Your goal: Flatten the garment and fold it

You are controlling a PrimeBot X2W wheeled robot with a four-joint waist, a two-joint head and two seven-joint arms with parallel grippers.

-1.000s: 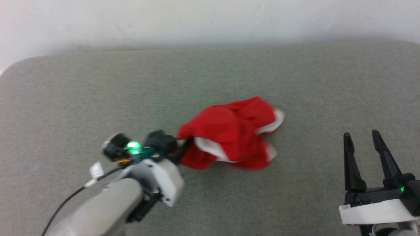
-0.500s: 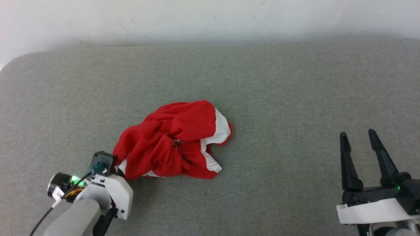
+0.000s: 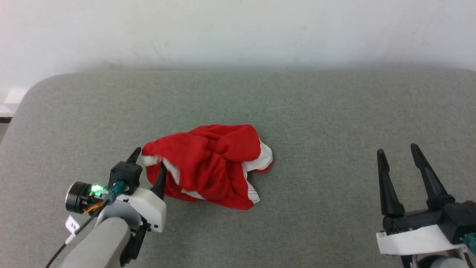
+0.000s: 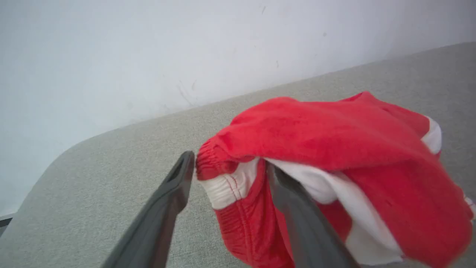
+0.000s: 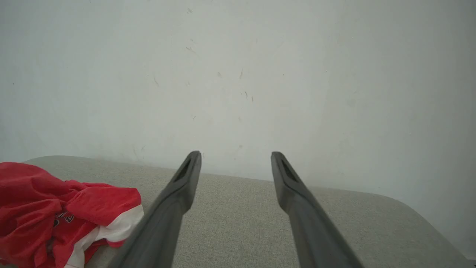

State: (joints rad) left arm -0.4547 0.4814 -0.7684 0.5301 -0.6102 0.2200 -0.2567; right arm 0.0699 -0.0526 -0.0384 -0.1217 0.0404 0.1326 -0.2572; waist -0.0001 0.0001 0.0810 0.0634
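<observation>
Nearest you, the left gripper sits low on your left with its two dark fingers spread wide. It is not clamped on anything. In the left wrist view the gathered waistband of the shorts lies in the gap between the fingers, and a fold of red and white cloth drapes over the inner finger. On your right, the right gripper is also spread apart and empty, well clear of the cloth.

A little further out, the shorts lie on the grey mat, left of centre and touching your left fingers. They are a crumpled heap: red folds twisted over each other, with white stripes poking out along the right and lower edges. In the right wrist view a scrap of print shows among the creases, too bunched to read. Neither leg is laid out, and no edge is straight.

So, by my reading, the task has barely started. Nothing is flattened and nothing is folded. You have a chance at the waistband with the left gripper. After that you would need a second hold, a spread, a smoothing and then the folds themselves.

Beyond the heap the mat runs on to its far edge, where the pale wall rises.
</observation>
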